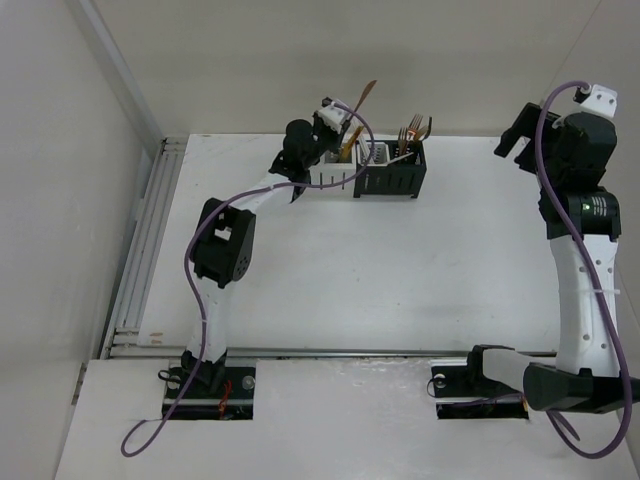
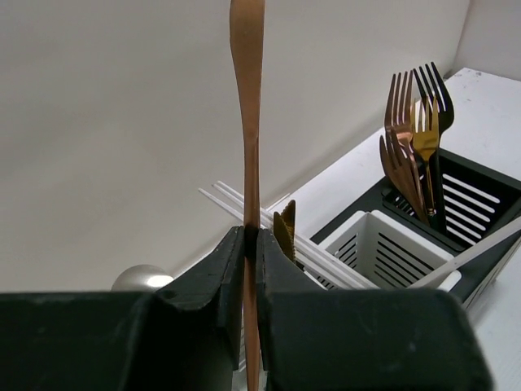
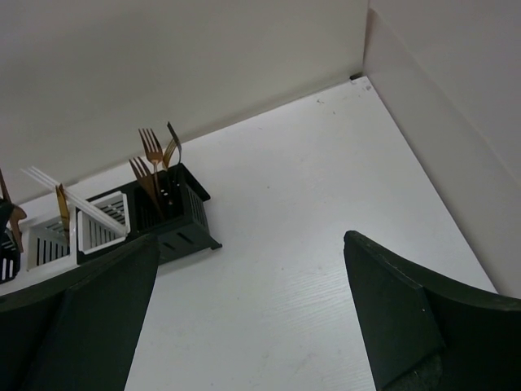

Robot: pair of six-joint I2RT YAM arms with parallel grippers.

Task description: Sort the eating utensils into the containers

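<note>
Jaws on the left arm (image 1: 225,245) are pinching tight on a slim copper-coloured metal utensil (image 2: 247,122), with the two black fingers (image 2: 207,281) pressing flat against either side of its shaft. That utensil is standing upright and showing edge-on in the left wrist view, its broader end pointing up above the jaws. Its lower end is passing out of sight between the fingers, so what kind of utensil it is and whether it is reaching into a holder cannot be told.

From above, the left jaws are hanging over the left end of the row of small square slotted holders, white and black (image 1: 390,180), which is sitting at the far middle of the white counter (image 1: 400,280). Several copper, gold and black-handled forks (image 2: 411,147) are standing tines-up in a black holder. Thin white chopsticks (image 3: 77,202) are leaning diagonally across a white holder, and a flat gold utensil tip (image 2: 283,232) is poking up just beside the held piece. A rounded silver object (image 2: 142,278) is showing low on the left of the wrist view, too hidden to identify.

Jaws on the right arm (image 1: 580,260) are standing wide apart and gripping nothing. They are hanging high over the right side of the counter, well apart from the holders, with bare counter showing between the dark fingers (image 3: 89,318).
</note>
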